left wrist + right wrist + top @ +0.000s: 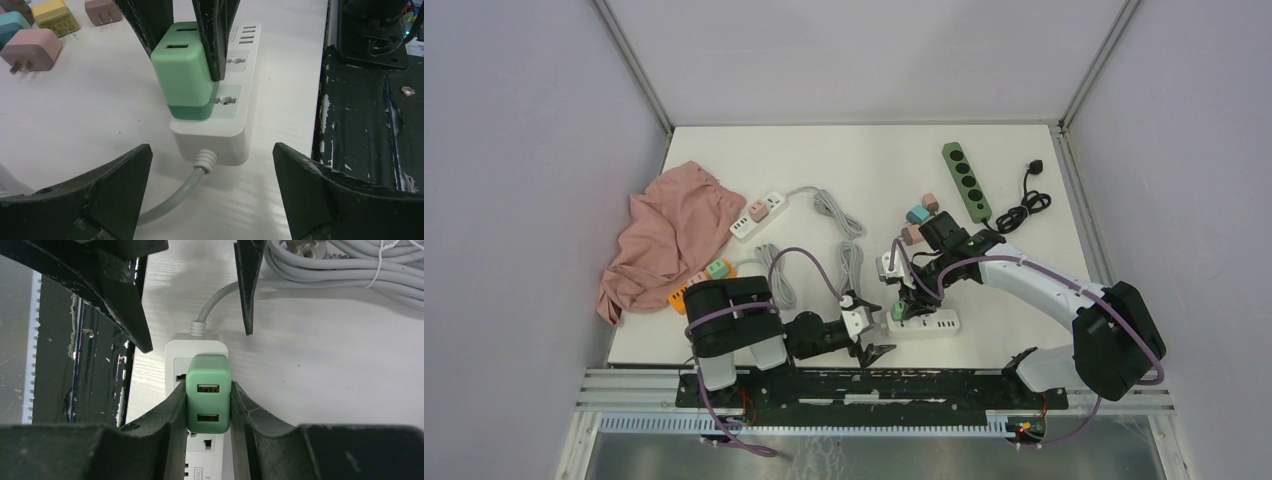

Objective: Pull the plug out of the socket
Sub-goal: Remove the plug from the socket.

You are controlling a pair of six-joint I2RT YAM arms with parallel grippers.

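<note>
A green USB plug [208,392] sits in the end socket of a white power strip [235,125] near the table's front edge; it also shows in the left wrist view [182,75] and in the top view [898,312]. My right gripper [208,405] is shut on the green plug, one finger pressed on each side, reaching down from above [910,298]. My left gripper [212,190] is open and empty, low over the table just in front of the strip's cable end [867,335]. The strip [929,323] lies flat on the table.
Loose plugs in pink, yellow, teal and brown lie behind the strip [35,30]. Coiled grey cables [345,275] lie left of it. A pink cloth [664,235], another white strip [757,215] and a green strip [966,180] lie farther back. The black base rail [365,115] runs along the front.
</note>
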